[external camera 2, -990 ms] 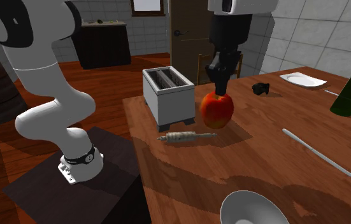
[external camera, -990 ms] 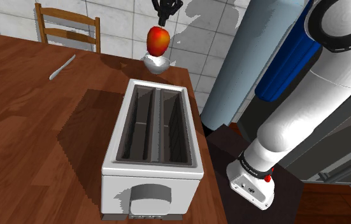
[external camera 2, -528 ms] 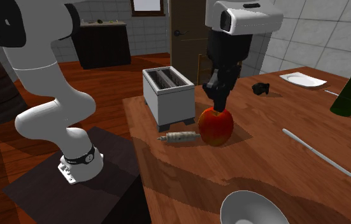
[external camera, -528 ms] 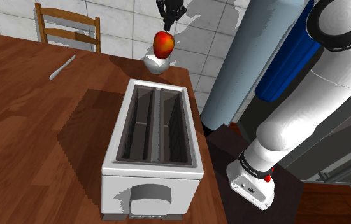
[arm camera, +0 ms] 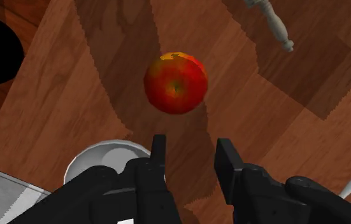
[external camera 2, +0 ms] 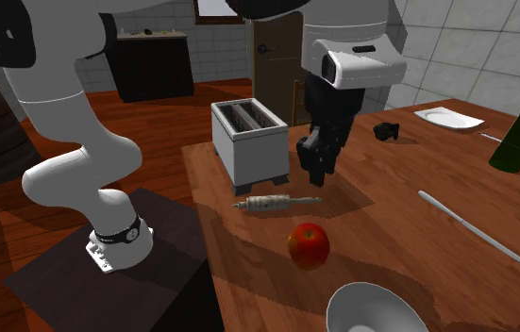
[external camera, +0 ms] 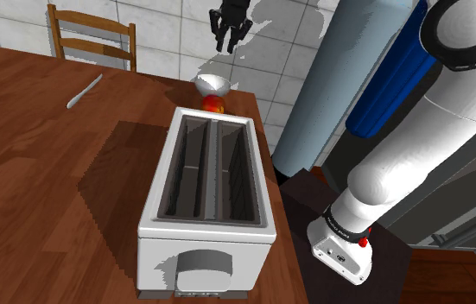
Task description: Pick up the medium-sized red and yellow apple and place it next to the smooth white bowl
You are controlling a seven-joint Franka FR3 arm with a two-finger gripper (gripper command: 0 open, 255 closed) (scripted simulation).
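Apple (external camera 2: 309, 244) is lying on the table (external camera 2: 418, 255) near the bowl (external camera 2: 371, 311), not touching it. Gripper (external camera 2: 316, 174) is hovering higher, fingers spread, holding nothing. Being round, the apple may be rolling away from the bowl.

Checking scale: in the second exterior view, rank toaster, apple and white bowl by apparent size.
Largest: toaster
Next: white bowl, though cut by the frame edge and nearest the camera, so unsure
Smallest: apple

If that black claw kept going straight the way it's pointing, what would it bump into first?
Probably the apple lying ahead of the open gripper; depth is unclear, so it might meet the table beside it.
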